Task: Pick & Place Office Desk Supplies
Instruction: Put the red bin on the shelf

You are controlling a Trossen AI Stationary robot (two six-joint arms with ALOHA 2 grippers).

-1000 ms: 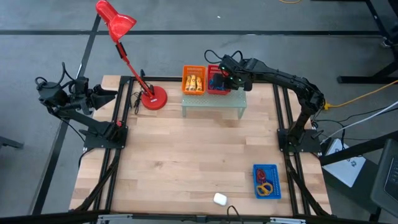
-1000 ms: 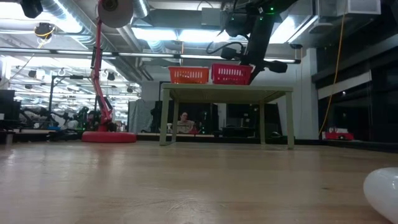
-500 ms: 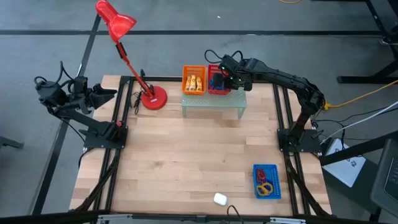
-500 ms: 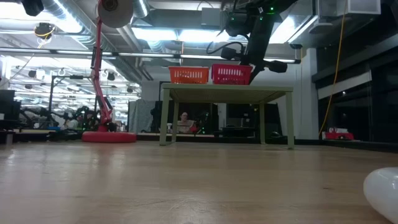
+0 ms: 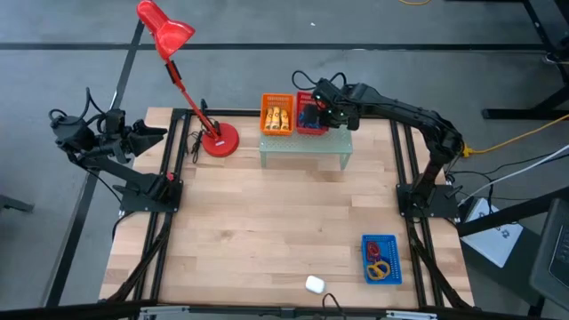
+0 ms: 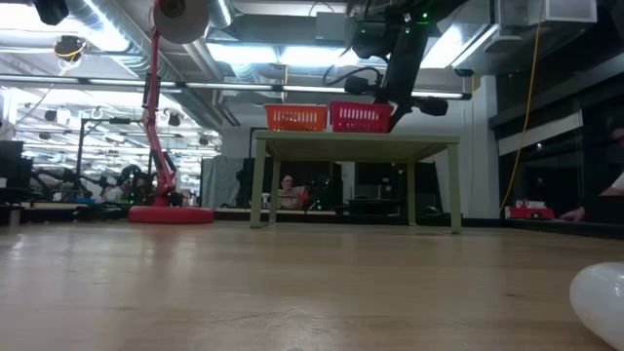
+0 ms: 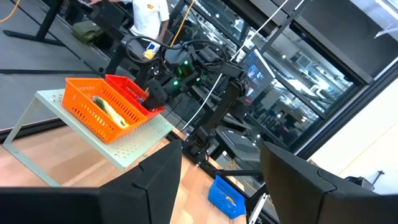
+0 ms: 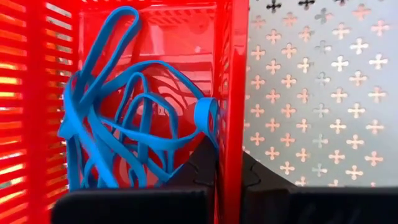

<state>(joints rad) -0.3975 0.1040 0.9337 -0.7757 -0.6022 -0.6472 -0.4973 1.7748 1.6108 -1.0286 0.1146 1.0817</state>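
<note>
From above, the right gripper [image 5: 313, 108] is at the far edge of the desk [image 5: 267, 240], reached over the red basket [image 5: 311, 117], which stands on the pale green riser [image 5: 305, 145] just beside the orange basket [image 5: 276, 115]. Only the right wrist view shows the grip: the two dark fingers [image 8: 205, 165] are closed on the red basket's side wall, one inside and one outside. That view also shows a tangle of blue loops [image 8: 127, 140] lying inside the red basket, which the overhead view cannot resolve.

The overhead view shows yellow tubes [image 5: 277, 118] in the orange basket; the low view shows only the two baskets' mesh sides atop the riser, with the right arm coming down onto the red one [image 6: 363, 117].

The left gripper [image 5: 153, 133] waits off the desk's left edge near the far corner, jaws apart, as its own wrist view shows with both fingers [image 7: 155, 180] spread wide.

The blue basket [image 5: 380, 259] sits near the desk's right edge toward the near side, holding coloured loops [image 5: 377, 264]. A small white object [image 5: 314, 284] lies by the near edge. The red lamp [image 5: 216, 140] stands near the far left corner
</note>
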